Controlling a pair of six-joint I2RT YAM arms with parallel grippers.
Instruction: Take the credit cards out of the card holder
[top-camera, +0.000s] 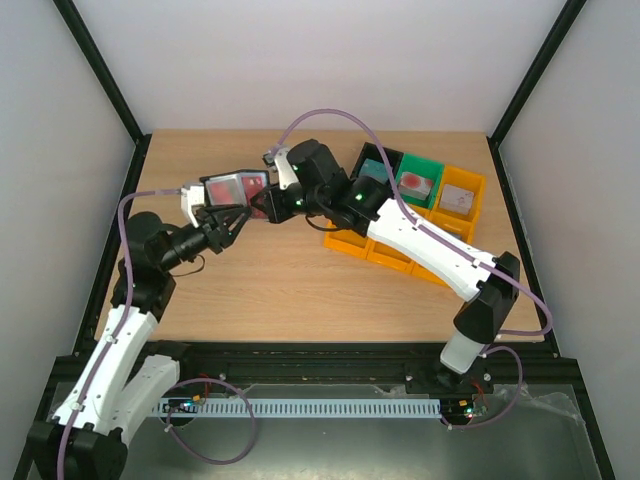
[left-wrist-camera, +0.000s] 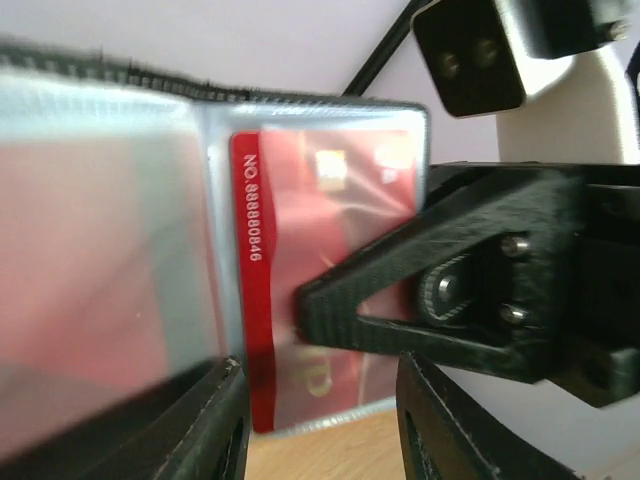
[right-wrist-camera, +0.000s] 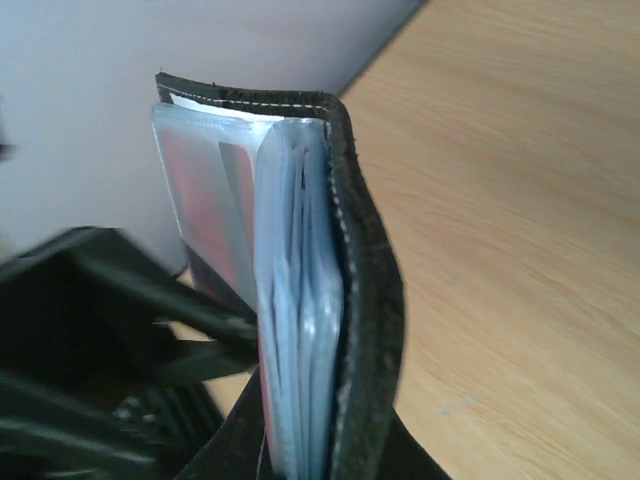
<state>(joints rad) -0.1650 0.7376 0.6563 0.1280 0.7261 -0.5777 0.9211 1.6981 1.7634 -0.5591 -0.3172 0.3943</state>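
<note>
The card holder (top-camera: 235, 187) is held open in the air above the desk (top-camera: 300, 285), between the two arms, with its clear sleeves facing the left wrist camera. The right gripper (top-camera: 262, 204) is clamped on the card holder's right half. One of its fingers (left-wrist-camera: 345, 300) presses flat on the sleeve (left-wrist-camera: 400, 150) over the red card (left-wrist-camera: 300, 220), and the right wrist view shows the black cover and the stack of sleeves pinched edge-on. The left gripper (top-camera: 232, 209) sits just below the open pages with its jaws apart and desk showing between them, and I cannot tell whether either finger touches the holder. The step in hand looks like drawing the red card out, and no card is out yet. To do it well, the clamping finger should sit on the holder and not on the card, because pressure through the sleeve would probably pin the card in place. The left gripper needs to find the sleeve's open edge, which these views do not show clearly, take the card by a bare margin, and pull straight along the sleeve. The plastic looks slick and flexible, so a shallow pinch may slip. The left page is too blurred to tell whether it holds a card.
</note>
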